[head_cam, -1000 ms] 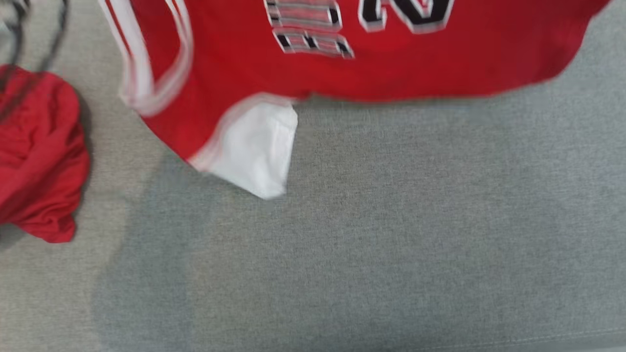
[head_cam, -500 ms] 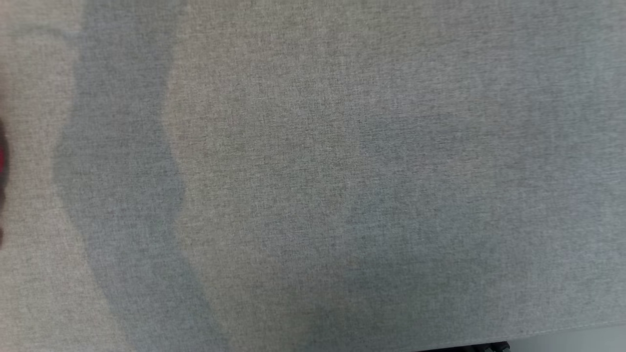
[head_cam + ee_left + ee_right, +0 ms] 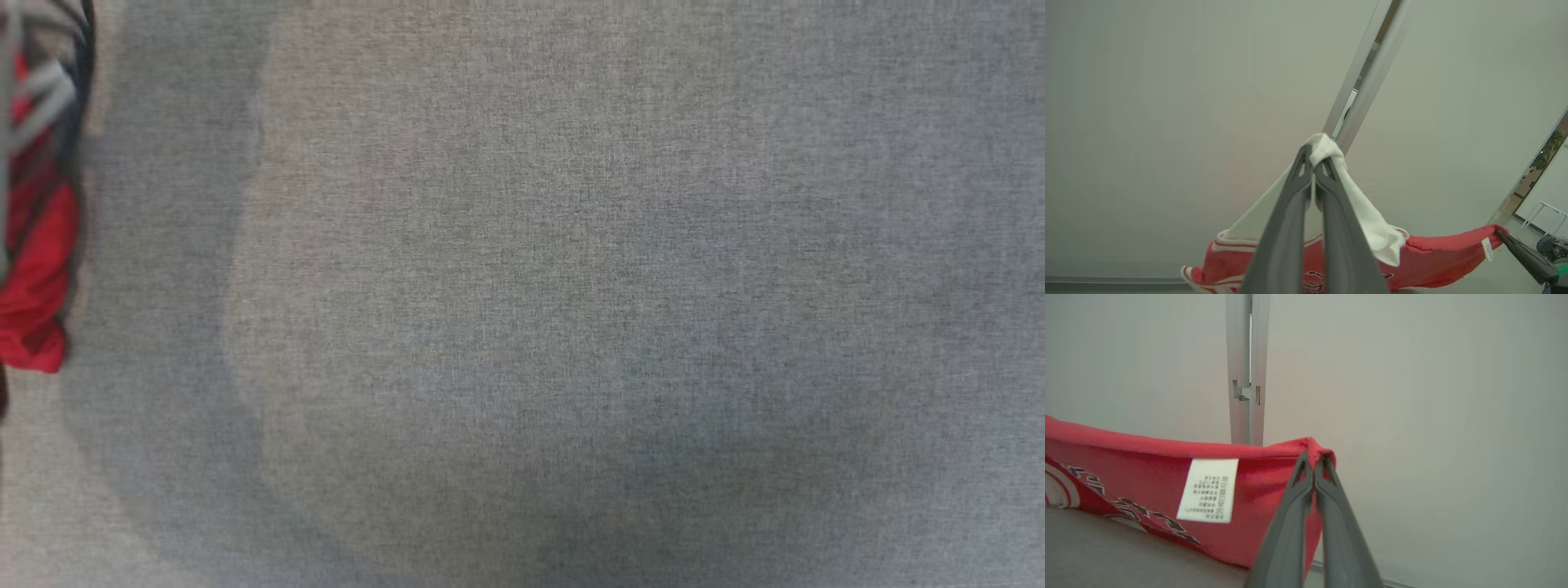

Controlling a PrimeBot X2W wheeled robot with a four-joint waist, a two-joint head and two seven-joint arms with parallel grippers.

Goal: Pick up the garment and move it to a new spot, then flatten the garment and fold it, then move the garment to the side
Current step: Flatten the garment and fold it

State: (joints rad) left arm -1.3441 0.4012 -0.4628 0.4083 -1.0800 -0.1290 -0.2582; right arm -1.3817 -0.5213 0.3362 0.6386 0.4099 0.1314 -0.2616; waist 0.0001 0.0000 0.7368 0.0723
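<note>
The garment [image 3: 1437,257] is a red jersey with white trim and dark lettering, stretched in the air between both grippers. In the left wrist view my left gripper [image 3: 1314,163] is shut on a bunched white part of it. At that view's right edge the right gripper [image 3: 1499,233] pinches the red corner that carries a white label. In the right wrist view my right gripper [image 3: 1314,459] is shut on that red corner of the garment [image 3: 1147,473], with the label [image 3: 1208,490] just to its left. The jersey's lower edge hangs near the grey surface [image 3: 1106,555].
Grey woven fabric [image 3: 571,294] covers the work surface in the head view. A crumpled red cloth [image 3: 37,269] lies at the left edge. Pale walls and a metal post [image 3: 1247,367] stand behind the lifted jersey.
The head view has shifted. The jersey that lay across its top a second ago has passed out of the picture, and the red bundle sits further left.
</note>
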